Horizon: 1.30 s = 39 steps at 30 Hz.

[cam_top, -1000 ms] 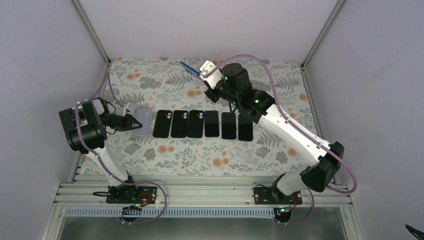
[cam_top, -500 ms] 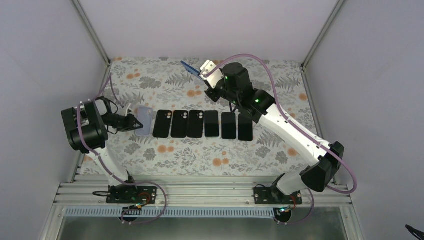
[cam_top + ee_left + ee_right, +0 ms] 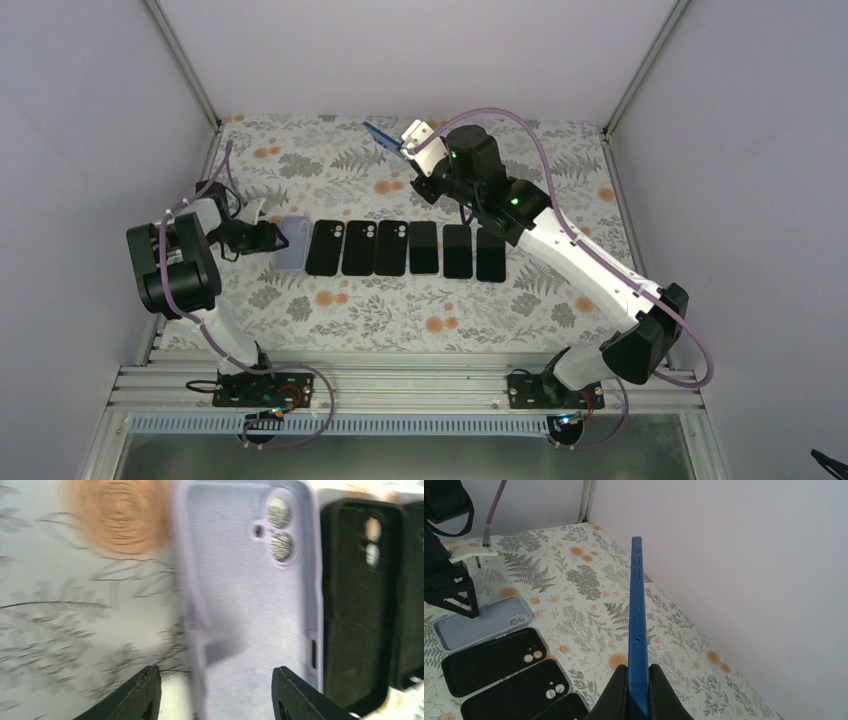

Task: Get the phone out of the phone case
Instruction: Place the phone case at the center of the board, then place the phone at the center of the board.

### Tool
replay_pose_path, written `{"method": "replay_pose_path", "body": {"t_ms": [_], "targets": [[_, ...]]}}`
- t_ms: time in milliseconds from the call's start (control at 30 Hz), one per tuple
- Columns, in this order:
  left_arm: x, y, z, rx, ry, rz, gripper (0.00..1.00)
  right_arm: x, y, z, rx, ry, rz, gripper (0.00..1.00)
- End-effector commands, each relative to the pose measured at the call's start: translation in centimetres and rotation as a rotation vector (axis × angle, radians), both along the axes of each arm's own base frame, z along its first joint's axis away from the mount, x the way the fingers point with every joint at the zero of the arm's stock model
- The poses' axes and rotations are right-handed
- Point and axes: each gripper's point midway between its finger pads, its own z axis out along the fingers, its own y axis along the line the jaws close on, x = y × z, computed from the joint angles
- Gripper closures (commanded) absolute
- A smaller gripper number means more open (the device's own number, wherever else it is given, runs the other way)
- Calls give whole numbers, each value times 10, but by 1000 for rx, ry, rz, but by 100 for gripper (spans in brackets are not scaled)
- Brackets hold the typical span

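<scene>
1. My right gripper [image 3: 638, 676] is squeezing the bottom end of the blue phone [image 3: 636, 605]. The phone is standing on its thin side between my two fingers.
2. My left gripper [image 3: 215, 690] is spread wide and is holding nothing. One finger is hanging over the cloth and the other over the lilac case [image 3: 250, 605]. The picture is blurry there, so I cannot tell if a finger is touching the case.
3. I am looking into the lilac case, and the cloth is showing through its camera holes. So I am judging that the phone is out and the job is nearly done.
4. To do this part well, I am thinking the right hand should squeeze firmly. The phone is smooth and thin and could slip. It should go down flat on a bare spot, not on a case.
5. The phone is hanging in the air near the middle of the far edge of the tabletop [image 3: 350, 300].
6. The lilac case is lying flat near the left edge, about halfway between the near and far edges. It is well apart from the phone.
7. The black cases [image 3: 400, 248] are lying in a row just beside the lilac case, running toward the right edge.
</scene>
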Motion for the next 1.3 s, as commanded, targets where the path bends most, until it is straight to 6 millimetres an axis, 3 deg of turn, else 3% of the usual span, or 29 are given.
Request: {"method": "replay_pose_path", "body": {"t_ms": [0, 133, 367, 567, 767, 867, 1000, 1267], "targets": [[11, 46, 5, 237, -17, 107, 40, 3, -5, 20, 50, -55, -21, 96], [41, 55, 67, 259, -177, 148, 35, 5, -8, 24, 38, -83, -37, 96], [80, 28, 182, 81, -393, 177, 29, 13, -14, 36, 4, -169, -75, 96], [95, -27, 286, -132, -587, 97, 11, 22, -17, 45, -62, -277, -126, 96], [82, -96, 366, -403, -696, -45, 0, 28, -13, 53, -142, -390, -170, 96], [71, -125, 390, -508, -720, -114, 0, 28, -6, 55, -184, -452, -193, 96], [61, -155, 403, -609, -705, -167, 0, 24, 4, 55, -266, -548, -224, 96], [50, -196, 374, -731, -528, -188, 3, 4, 17, 51, -369, -725, -304, 96]]}}
